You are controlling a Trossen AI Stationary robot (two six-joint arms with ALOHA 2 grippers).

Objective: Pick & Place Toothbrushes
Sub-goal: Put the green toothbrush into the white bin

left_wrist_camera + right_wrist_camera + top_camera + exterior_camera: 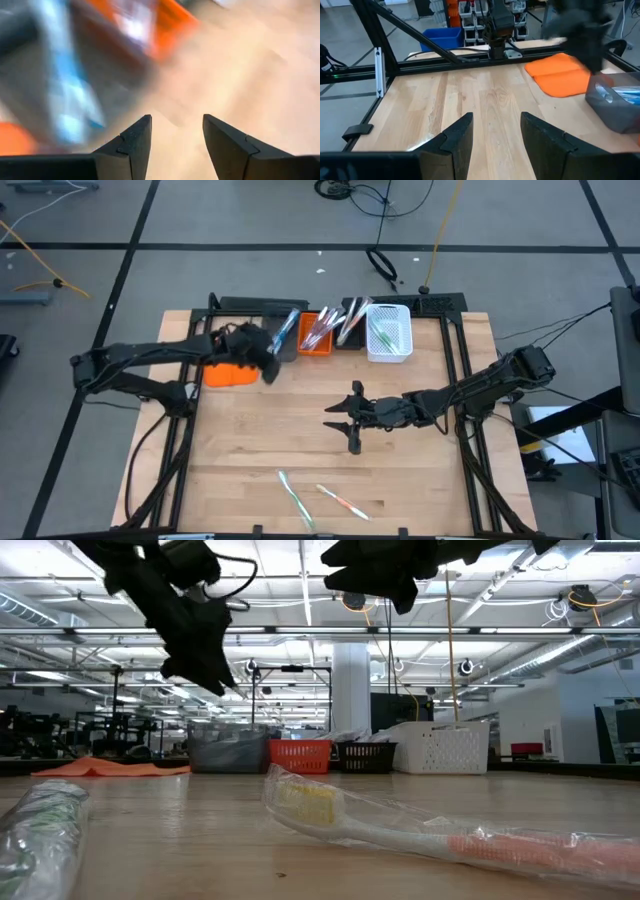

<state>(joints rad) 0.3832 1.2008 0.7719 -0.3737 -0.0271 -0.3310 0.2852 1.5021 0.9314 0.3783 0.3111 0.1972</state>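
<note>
Two wrapped toothbrushes lie flat on the wood near the table's front edge, one with green [295,498] and one with pink [342,501]. They fill the low view's foreground [60,830] [420,830]. More toothbrushes stand in the bins at the far edge; a blue one [287,330] leans in the grey bin [283,348]. My left gripper [270,366] [176,125] hovers open beside the grey bin, nothing between its fingers. My right gripper [336,418] [496,122] hangs open over the table's middle, well above the wood and pointing toward the left edge.
Along the far edge stand an orange bin [316,340], a black bin [350,332] and a white mesh bin [390,345]. An orange cloth [230,373] lies left of the grey bin. Bare wood stretches between the bins and the front toothbrushes.
</note>
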